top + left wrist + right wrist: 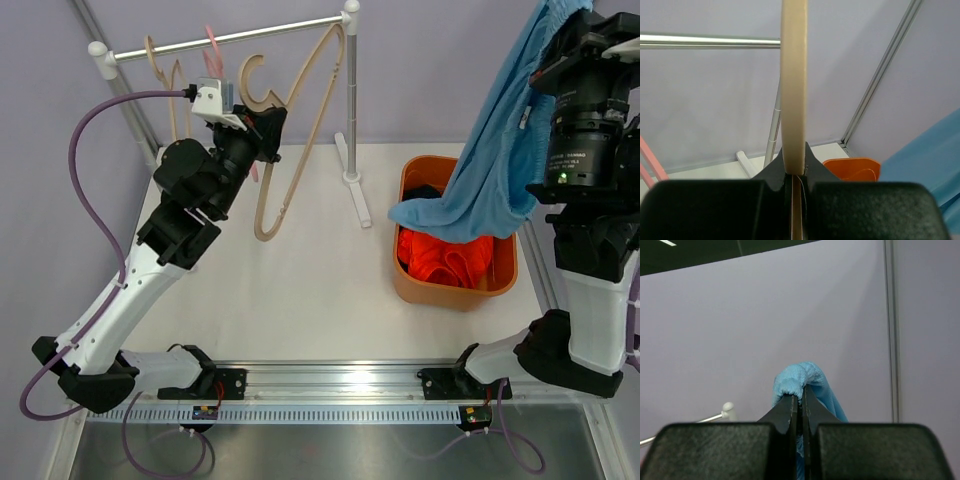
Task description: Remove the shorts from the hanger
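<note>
The light blue shorts [500,150] are seen at the upper right of the overhead view, hanging in a long limp drape from the right pincer [801,400]. In the right wrist view its jaws are pressed fully together on a bunched fold of the cloth. The lower end of the drape is spread over the upper part of the orange bin [455,295], right of centre on the counter [300,290]. The orange shorts [445,262] are heaped inside the bin. A dark patch at the bin's upper left corner is taken to be the navy shorts [425,192], though little of it is shown. No shorts are seen on any hanger.

At the upper left, the left pincer [268,128] is closed tight on the bare wooden hanger [290,175], one arm of which is clamped between the jaws. The hanger's top reaches up to the rail [230,38].

The shorts are judged to be light, soft and without stiffness, so any unsupported part will sag and fold. They are not thought fragile, and the knit surface should give friction rather than slip. A thick edge such as the waistband, or a gathered fold as gripped now, is judged the surest hold. A single thin layer could be pulled free. On release, the cloth can be expected to collapse in a heap.
</note>
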You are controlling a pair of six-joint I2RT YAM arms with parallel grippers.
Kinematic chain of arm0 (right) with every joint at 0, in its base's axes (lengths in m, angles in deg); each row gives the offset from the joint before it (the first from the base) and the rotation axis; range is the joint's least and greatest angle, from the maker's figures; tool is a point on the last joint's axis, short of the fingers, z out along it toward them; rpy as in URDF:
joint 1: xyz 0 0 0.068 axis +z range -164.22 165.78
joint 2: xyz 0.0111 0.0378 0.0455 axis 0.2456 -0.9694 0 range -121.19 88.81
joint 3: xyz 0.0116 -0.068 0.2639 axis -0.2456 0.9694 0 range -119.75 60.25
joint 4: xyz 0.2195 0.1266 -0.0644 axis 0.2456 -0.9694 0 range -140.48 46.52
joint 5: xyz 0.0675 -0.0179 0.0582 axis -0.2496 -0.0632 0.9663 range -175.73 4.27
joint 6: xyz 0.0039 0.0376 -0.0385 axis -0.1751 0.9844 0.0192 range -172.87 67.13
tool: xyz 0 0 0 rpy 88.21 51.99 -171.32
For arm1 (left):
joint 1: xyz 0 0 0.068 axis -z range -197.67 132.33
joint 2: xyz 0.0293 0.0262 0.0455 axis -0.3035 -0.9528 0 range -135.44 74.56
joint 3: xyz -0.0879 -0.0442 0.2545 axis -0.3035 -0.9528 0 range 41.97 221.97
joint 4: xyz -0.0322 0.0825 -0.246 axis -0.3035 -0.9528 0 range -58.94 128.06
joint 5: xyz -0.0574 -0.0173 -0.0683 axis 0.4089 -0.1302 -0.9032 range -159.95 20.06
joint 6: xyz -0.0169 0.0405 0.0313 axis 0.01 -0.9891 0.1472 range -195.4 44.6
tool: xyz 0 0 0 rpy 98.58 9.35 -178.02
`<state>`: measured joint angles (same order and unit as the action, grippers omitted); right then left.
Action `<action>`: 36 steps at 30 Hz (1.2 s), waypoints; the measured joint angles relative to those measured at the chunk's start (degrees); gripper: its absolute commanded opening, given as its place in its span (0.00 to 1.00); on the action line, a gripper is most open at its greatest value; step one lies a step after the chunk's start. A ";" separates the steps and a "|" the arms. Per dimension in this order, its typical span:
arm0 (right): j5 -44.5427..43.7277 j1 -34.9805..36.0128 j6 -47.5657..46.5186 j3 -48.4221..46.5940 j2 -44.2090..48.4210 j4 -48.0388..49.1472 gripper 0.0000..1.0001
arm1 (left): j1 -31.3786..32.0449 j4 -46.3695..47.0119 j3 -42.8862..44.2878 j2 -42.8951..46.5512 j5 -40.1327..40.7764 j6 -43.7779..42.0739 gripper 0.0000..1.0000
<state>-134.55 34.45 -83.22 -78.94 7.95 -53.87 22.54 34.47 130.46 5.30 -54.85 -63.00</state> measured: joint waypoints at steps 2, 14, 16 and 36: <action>-0.11 -1.36 -0.85 -0.74 -1.22 0.66 0.00 | 0.00 -0.42 -0.02 0.02 0.00 0.00 0.00; 9.66 -22.53 20.26 1.44 -7.02 -20.41 0.00 | 0.00 -4.26 0.13 0.28 1.03 0.15 0.00; 11.65 -25.03 24.50 3.37 -7.28 -23.56 0.00 | 0.00 -6.80 0.33 0.33 2.12 0.48 0.00; 28.04 -29.51 54.01 75.25 20.37 -23.74 0.63 | 0.04 -25.62 13.11 -6.47 9.51 2.54 0.00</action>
<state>-106.50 4.94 -29.21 -3.69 28.32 -77.61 22.58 8.85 143.57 -1.17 -45.35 -60.46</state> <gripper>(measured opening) 0.605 0.037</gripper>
